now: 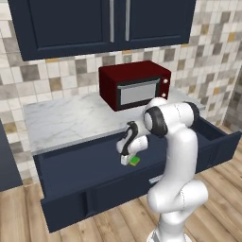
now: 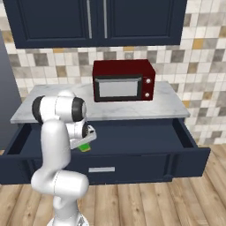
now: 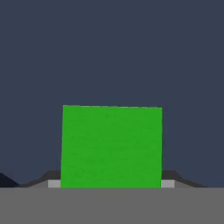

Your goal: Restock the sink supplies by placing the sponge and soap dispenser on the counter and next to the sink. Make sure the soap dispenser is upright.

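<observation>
The arm is reaching down into the open navy drawer (image 1: 71, 184) below the counter (image 1: 66, 120), and the gripper (image 1: 127, 159) is hanging just above the drawer floor. The sponge (image 1: 135, 160) is lying right at the gripper's tips, its bright green top showing just beside the white hand in the left base view; in the right base view the sponge (image 2: 84, 147) is peeking out beneath the gripper (image 2: 83, 145), near the drawer's left half. In the hand view the sponge (image 3: 111, 146) is sitting between the two finger tips, which are flanking its left and right edges against the dark drawer floor. The jaws are standing about as wide as the sponge, but I cannot tell whether they are pressing on it. A dark red microwave (image 1: 134, 85) is standing on the counter, far behind the drawer
</observation>
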You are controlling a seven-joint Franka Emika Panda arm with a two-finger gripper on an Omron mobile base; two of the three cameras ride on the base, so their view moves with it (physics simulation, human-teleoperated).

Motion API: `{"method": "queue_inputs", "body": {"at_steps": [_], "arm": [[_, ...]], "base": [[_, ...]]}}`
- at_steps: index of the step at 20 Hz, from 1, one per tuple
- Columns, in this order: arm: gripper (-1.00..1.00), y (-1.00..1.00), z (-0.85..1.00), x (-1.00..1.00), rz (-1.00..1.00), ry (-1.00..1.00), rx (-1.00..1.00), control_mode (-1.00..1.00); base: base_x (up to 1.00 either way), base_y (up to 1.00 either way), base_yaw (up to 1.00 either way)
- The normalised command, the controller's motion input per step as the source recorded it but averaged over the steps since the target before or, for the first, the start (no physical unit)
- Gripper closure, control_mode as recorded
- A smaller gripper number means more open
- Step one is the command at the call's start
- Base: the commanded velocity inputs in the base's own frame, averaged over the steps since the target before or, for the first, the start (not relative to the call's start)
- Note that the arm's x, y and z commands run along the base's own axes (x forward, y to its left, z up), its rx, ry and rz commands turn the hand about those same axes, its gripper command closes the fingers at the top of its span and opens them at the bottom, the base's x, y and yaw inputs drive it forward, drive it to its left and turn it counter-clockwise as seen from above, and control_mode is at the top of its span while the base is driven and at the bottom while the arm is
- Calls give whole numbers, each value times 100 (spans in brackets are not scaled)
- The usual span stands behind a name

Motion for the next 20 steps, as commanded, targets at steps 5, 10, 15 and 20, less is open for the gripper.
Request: {"method": "queue_inputs", "body": {"at_steps": [5,10,15,20], "arm": [[100,0,74,-86,0,1,0,-100],[100,-1,76,-90,0,4,0,-100],[100,0,100,-52,0,4,0,-100],[100,0,100,-65,0,3,0,-100]], "base": [[0,0,0],[0,0,0],[0,0,0],[0,0,0]]}}
